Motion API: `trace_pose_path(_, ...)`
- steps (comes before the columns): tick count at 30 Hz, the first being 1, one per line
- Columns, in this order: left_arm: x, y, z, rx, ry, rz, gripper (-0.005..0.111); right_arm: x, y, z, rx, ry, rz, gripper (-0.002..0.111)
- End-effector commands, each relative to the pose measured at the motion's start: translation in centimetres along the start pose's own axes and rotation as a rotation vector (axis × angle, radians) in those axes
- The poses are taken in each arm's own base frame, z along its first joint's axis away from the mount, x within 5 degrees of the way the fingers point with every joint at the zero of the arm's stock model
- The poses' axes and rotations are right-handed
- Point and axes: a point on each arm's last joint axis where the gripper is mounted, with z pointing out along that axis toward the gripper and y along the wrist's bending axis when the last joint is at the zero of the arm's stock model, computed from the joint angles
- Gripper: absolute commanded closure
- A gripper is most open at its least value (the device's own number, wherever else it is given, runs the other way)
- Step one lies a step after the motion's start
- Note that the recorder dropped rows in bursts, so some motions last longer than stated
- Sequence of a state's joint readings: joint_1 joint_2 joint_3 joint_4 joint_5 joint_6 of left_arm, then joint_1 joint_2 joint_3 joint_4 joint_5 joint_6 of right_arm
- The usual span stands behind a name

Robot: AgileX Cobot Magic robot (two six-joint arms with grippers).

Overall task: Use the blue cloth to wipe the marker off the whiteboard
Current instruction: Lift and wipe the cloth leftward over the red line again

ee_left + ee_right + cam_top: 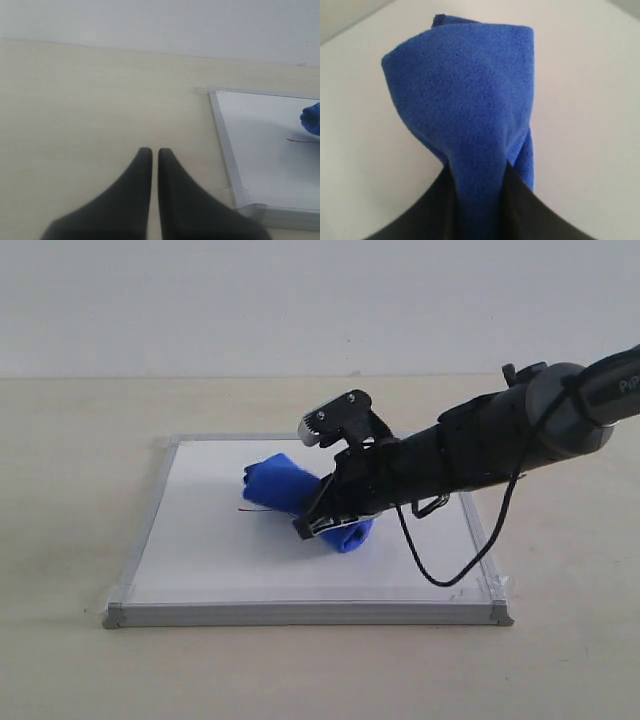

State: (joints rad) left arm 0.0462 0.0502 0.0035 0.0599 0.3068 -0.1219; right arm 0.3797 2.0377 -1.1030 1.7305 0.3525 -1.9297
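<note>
The whiteboard [200, 560] lies flat on the table, with a silver frame. My right gripper [318, 518] is shut on the blue cloth [282, 483] and holds it partly lifted over the middle of the board. In the right wrist view the cloth [465, 105] bulges out between the two black fingers [545, 215]. A short piece of the red marker line [245, 509] shows at the cloth's left edge; the same piece of the marker line [300, 140] appears in the left wrist view beside the cloth [312, 119]. My left gripper [150, 153] hangs shut over bare table, left of the board [260, 145].
The table [60, 490] is pale beige with a white wall behind. A black cable [440, 570] loops from the right arm down over the board's right side. Clear tape marks the board's corners [116, 612].
</note>
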Motion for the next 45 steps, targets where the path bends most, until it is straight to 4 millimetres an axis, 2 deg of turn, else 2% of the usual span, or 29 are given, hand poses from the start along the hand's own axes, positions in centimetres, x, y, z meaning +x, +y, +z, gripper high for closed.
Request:
trace_pose_path(1, -0.3, 0.0, -0.1, 0.003, -0.022, -0.003, 0.102, -4.0, -2.3, -2.0, 0.222, -0.066, -0.044, 0.108)
trace_pose_path(3, -0.3, 0.0, -0.1, 0.003, -0.022, -0.003, 0.102, -5.4, -2.6, -2.4, 0.241, -0.102, -0.054, 0.108)
trace_pose_path(7, -0.3, 0.0, -0.1, 0.003, -0.022, -0.003, 0.102, -6.1, -2.7, -2.3, 0.247, -0.12, -0.081, 0.108)
trace_pose_path(14, -0.3, 0.0, -0.1, 0.003, -0.022, -0.003, 0.102, -3.7, -3.3, 0.2, 0.241, -0.038, -0.065, 0.108)
trace_pose_path(19, -0.3, 0.0, -0.1, 0.003, -0.022, -0.003, 0.102, -2.3, -2.8, 2.0, 0.197, 0.001, -0.07, 0.108)
trace_pose_path(22, -0.3, 0.0, -0.1, 0.003, -0.022, -0.003, 0.102, -2.1, -1.6, 2.7, 0.176, 0.012, -0.087, 0.108)
trace_pose_path(32, -0.3, 0.0, -0.1, 0.003, -0.022, -0.003, 0.102, -1.1, 4.4, 5.6, -0.005, 0.039, -0.133, 0.108)
trace_pose_path(36, -0.3, 0.0, -0.1, 0.003, -0.022, -0.003, 0.102, -1.1, 6.4, 6.0, -0.072, 0.034, -0.157, 0.108)
trace_pose_path(39, -0.3, 0.0, -0.1, 0.003, -0.022, -0.003, 0.102, -1.0, 5.6, 6.0, 0.034, 0.063, -0.206, 0.108)
trace_pose_path(43, -0.3, 0.0, -0.1, 0.003, -0.022, -0.003, 0.102, -0.2, 2.5, 5.6, 0.324, 0.178, -0.312, 0.108)
trace_pose_path(45, -0.3, 0.0, -0.1, 0.003, -0.022, -0.003, 0.102, 0.0, 1.3, 5.3, 0.384, 0.207, -0.348, 0.108)
